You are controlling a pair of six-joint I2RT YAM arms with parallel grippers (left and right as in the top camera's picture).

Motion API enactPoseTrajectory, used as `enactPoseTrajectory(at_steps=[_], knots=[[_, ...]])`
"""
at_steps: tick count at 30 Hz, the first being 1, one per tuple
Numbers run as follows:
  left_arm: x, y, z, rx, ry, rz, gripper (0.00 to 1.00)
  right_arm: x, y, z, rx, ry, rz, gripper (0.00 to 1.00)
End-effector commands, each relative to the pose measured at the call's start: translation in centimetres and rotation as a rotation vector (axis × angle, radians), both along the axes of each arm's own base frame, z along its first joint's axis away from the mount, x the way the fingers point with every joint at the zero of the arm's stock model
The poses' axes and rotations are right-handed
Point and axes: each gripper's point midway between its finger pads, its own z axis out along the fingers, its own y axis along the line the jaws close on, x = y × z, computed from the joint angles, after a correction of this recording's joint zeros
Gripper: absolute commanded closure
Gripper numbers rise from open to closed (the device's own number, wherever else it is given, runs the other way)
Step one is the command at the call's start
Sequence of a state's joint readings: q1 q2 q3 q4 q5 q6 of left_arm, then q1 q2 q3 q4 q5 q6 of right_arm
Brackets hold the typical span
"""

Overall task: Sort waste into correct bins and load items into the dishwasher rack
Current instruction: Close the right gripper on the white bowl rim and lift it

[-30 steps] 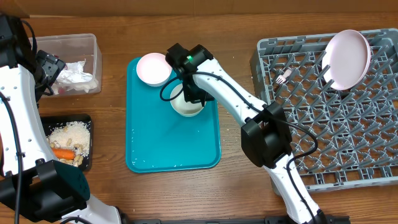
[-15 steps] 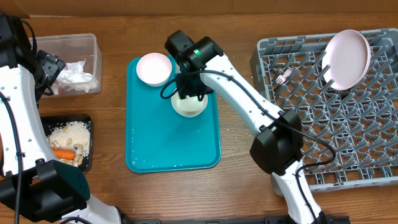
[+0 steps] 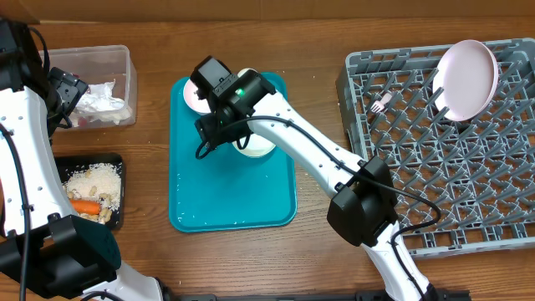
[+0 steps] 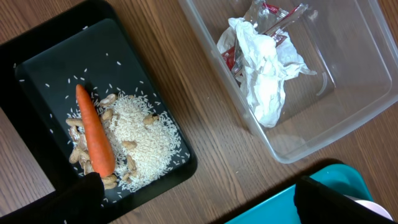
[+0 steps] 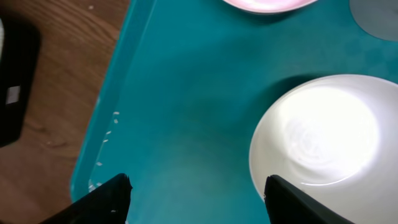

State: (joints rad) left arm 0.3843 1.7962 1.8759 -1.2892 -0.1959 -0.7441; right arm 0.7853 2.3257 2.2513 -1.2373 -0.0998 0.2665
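Bowl (image 3: 261, 147) is out of the right end effector (image 5: 199, 199) now; a second ago those fingers were closed in over it, and since then they have spread and the arm has swung off toward the left edge of the teal tray (image 3: 234, 192); in the wrist view I see only bare teal between the two fingers, nothing pinched. So I read that as a let-go or a missed grab, and this piece is not yet loaded; it sits on the tray in the middle of the counter, well apart from the dishwasher rack (image 3: 443, 167) at the right edge.

It looks clean, glossy white inside, upright and round; a second, pinkish bowl (image 3: 191, 94) sits near the tray's far left corner, half under the arm. Over in the rack, the plate (image 3: 468, 77) stands in the far right corner and the fork (image 3: 382, 104) lies nearer its left side.

Left end effector (image 4: 208, 205) hangs spread wide and empty at the counter's left edge.
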Motion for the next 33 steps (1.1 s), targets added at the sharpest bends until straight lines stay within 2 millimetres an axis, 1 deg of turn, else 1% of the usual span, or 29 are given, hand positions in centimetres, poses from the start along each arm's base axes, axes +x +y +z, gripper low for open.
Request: enactPoseTrajectory(at_steps=[1,6,11,13,16,22,23,26,28,30,31,33], knots=[[-0.1,0.3,0.3,0.018,0.001,-0.005,0.0,1.1,-2.1,-1.7,-0.094,-0.044,-0.092,0.28],[-0.1,0.3,0.3,0.018,0.001,-0.005,0.0,1.1,-2.3,-3.9,-0.105,-0.036,-0.094,0.28],[-0.1,0.3,0.3,0.018,0.001,-0.005,0.0,0.7,-1.8,-5.0,-0.104,-0.038,-0.081,0.28],[-0.1,0.3,0.3,0.018,0.001,-0.005,0.0,0.4,-1.6,-5.5,-0.105,-0.038,-0.075,0.29],[-0.1,0.3,0.3,0.018,0.001,-0.005,0.0,0.2,-1.4,-6.4,-0.103,-0.041,-0.07,0.34],[-0.1,0.3,0.3,0.018,0.001,-0.005,0.0,-0.1,-1.8,-7.8,-0.115,-0.032,-0.071,0.37],[-0.1,0.3,0.3,0.018,0.001,-0.005,0.0,-0.2,-1.8,-7.8,-0.117,-0.028,-0.078,0.39],[-0.1,0.3,0.3,0.018,0.001,-0.005,0.0,-0.2,-1.9,-7.8,-0.116,-0.024,-0.088,0.59],[-0.1,0.3,0.3,0.018,0.001,-0.005,0.0,-0.2,-1.9,-7.8,-0.115,-0.023,-0.091,0.63],[-0.1,0.3,0.3,0.018,0.001,-0.005,0.0,-0.2,-1.9,-7.8,-0.117,-0.022,-0.091,0.65],[-0.1,0.3,0.3,0.018,0.001,-0.005,0.0,-0.3,-1.9,-7.6,-0.12,-0.02,-0.091,0.65],[-0.1,0.3,0.3,0.018,0.001,-0.005,0.0,-0.3,-2.0,-7.1,-0.124,-0.016,-0.091,0.7]])
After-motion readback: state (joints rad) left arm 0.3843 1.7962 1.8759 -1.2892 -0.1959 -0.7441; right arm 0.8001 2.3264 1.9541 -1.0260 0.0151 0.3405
